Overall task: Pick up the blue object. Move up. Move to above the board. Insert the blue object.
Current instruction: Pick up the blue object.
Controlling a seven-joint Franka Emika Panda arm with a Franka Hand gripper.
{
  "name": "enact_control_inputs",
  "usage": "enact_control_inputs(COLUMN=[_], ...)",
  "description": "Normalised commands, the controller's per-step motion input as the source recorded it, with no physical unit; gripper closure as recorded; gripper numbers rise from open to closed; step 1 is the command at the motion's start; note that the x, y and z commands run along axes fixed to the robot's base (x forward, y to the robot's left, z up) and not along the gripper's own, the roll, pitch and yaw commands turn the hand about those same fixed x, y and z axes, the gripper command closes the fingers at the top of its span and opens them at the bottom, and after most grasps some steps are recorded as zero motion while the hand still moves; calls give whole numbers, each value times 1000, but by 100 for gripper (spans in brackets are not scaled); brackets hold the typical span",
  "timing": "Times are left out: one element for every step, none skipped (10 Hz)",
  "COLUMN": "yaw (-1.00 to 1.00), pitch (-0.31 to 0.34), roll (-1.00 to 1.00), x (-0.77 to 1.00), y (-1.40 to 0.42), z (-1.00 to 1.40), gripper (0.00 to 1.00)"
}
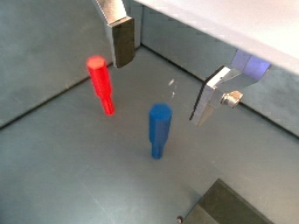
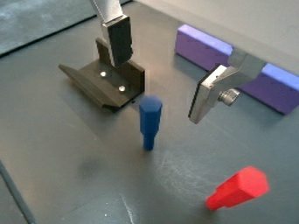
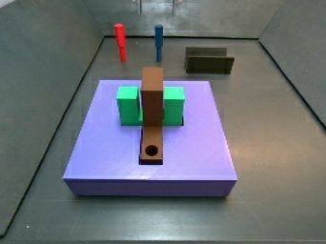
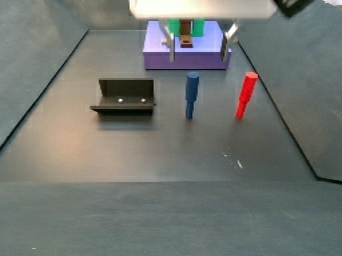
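The blue object (image 4: 193,95) is a short blue rod standing upright on the dark floor; it also shows in the other side view (image 3: 159,41) and in both wrist views (image 1: 158,129) (image 2: 149,122). My gripper (image 4: 197,40) is open and empty above it, and its fingers (image 1: 121,39) (image 2: 211,92) are spread wide and apart from the rod's top. The brown board (image 3: 152,114), with a hole near its end, lies on the purple platform (image 3: 192,162) against a green block (image 3: 128,105).
A red rod (image 4: 246,95) (image 1: 100,85) the same size stands upright close beside the blue one. The fixture (image 4: 123,97) (image 2: 107,83) stands on the floor on the blue rod's other side. Grey walls enclose the floor.
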Motion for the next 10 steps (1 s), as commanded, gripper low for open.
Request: enact_control_inputs(yaw=[-51, -51, -54, -63, -46, -40, -49, -34, -11, 0], pitch=[-133, -120, -121, -120, -77, -70, -6, 0, 0, 0], roll=[-23, -10, -10, -20, -10, -11, 0, 0, 0, -67], x=[0, 0, 0, 0, 23, 11, 0, 0, 0, 0], y=[0, 0, 0, 0, 0, 0, 0, 0, 111, 111], z=[-569, -520, -511, -471, -391, -369, -191, -160, -106, -97], gripper=[0, 0, 0, 0, 0, 0, 0, 0, 0, 0])
